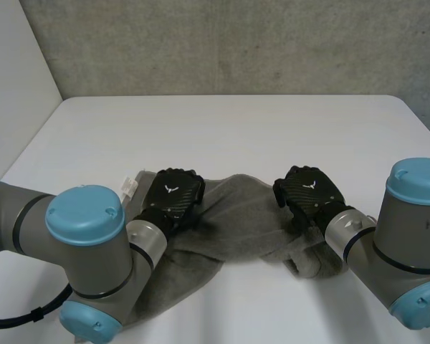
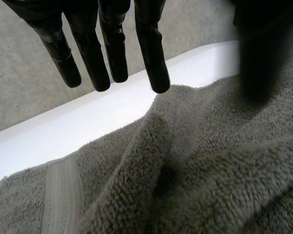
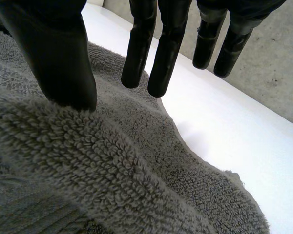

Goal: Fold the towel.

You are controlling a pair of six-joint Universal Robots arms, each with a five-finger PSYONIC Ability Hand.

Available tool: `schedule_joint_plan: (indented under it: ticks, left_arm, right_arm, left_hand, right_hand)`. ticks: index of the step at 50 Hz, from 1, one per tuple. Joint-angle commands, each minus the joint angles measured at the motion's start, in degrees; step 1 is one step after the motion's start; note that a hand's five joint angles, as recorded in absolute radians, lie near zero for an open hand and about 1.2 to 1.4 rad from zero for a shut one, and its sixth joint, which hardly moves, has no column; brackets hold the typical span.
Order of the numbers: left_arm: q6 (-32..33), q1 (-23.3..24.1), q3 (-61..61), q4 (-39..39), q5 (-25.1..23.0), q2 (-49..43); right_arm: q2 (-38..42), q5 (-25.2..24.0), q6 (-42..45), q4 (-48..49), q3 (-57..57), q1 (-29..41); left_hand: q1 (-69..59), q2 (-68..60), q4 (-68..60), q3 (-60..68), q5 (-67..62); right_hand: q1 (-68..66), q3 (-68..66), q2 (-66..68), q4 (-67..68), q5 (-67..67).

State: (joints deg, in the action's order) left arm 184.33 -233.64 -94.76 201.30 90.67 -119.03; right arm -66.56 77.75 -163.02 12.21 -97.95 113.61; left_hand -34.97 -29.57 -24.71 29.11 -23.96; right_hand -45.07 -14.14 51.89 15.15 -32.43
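1. The white table (image 1: 236,122) is the biggest thing here. A wide bare stretch runs from the cloth to the far edge below the concrete wall (image 1: 236,43). That is the open room for spreading or carrying an edge over. The near side is crowded by the robot itself.

2. The grey towel (image 1: 244,218) lies rumpled near the table's front edge, between the two arms. One end trails back beside the left arm (image 1: 86,236) and its far edge is wavy, not straight. I'd say no tidy fold is made yet. The step in hand looks like taking hold of the far edge, one hand toward each end.

3. The right arm (image 1: 408,229) comes in from the other side. Both elbows sit low and close to the cloth, so there is little room to pull backward.

4. The left hand (image 1: 173,195) is over the towel's left part. Its fingers (image 2: 154,53) hang straight and spread just past the far edge without touching the cloth, and its thumb (image 2: 261,53) is down at the pile. It grips nothing.

5. The right hand (image 1: 309,190) mirrors it over the right part. Its fingers (image 3: 139,48) are straight above the edge and its thumb (image 3: 58,53) rests on the terry. It holds nothing either. Next, each hand needs to close fingers against thumb on that edge, then lift evenly.

6. A small white label (image 1: 130,188) sticks out at the towel's left end.
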Motion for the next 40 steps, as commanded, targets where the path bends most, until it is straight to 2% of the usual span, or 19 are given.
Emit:
schedule_joint_plan:
  ticks: [1, 18, 30, 40]
  left_arm:
    - [0.15, -5.69, -0.78, 1.38, -7.0, -0.24]
    - [0.68, -5.6, -0.78, 1.2, -7.0, -0.94]
    - [6.57, -5.34, -0.34, -0.29, -7.0, -2.87]
    - [6.66, -5.25, 0.1, -1.96, -7.0, -2.7]
  right_arm:
    - [0.73, 0.74, -0.01, -2.27, 1.89, -1.37]
    - [0.64, 0.21, 0.08, -2.27, 1.89, -1.37]
    - [0.64, 0.12, 0.08, -2.27, 2.07, -1.55]
    - [0.64, 0.12, 0.6, -3.07, 2.59, -1.55]
  left_hand:
    - [-16.96, -22.35, -27.21, 22.81, -17.97]
    - [-26.39, -31.78, -36.64, 32.24, -27.4]
    - [-41.17, -46.56, -51.43, 47.03, -42.18]
    - [-42.7, -48.1, -52.96, 48.56, -43.71]
  right_hand:
    - [3.72, -27.21, -10.54, 26.2, 1.08]
    - [-4.2, -35.14, -2.62, 34.12, -6.84]
    - [-18.65, -49.58, 11.83, 48.57, -21.29]
    - [-21.03, -51.96, 14.2, 50.95, -23.66]
